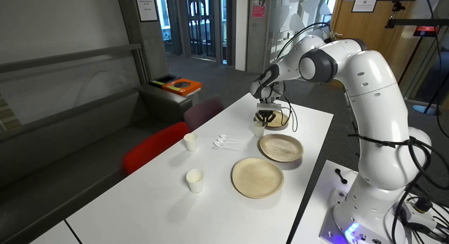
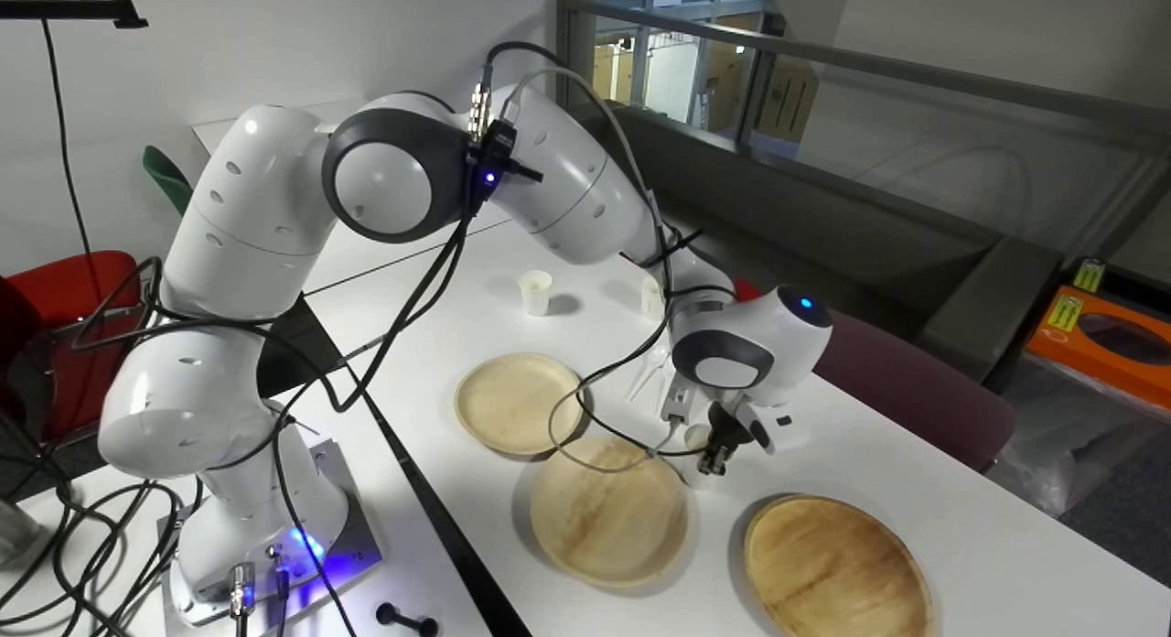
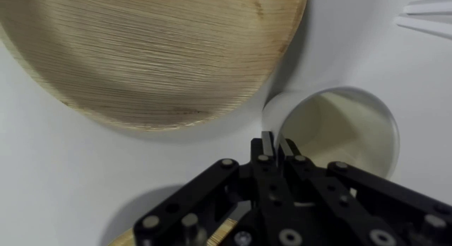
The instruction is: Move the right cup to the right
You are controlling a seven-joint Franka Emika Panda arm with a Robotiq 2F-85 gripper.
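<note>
The right cup (image 1: 259, 129) is small, plain white and upright near the far plates. It also shows in another exterior view (image 2: 701, 477), partly hidden by the gripper, and in the wrist view (image 3: 339, 122) with its open mouth facing the camera. My gripper (image 3: 277, 145) is shut on the cup's wall, with one finger inside the rim and one outside. The gripper also shows in both exterior views (image 1: 265, 122) (image 2: 714, 460), pointing down at the cup's edge. I cannot tell whether the cup's base touches the table.
Two similar white cups (image 1: 191, 141) (image 1: 195, 181) stand farther along the table. Three round tan plates (image 1: 257, 178) (image 1: 281, 148) (image 2: 839, 564) lie in a row; two are close beside the held cup. Several white plastic spoons (image 1: 224, 140) lie near the middle. Loose cables (image 2: 595, 454) hang by the wrist.
</note>
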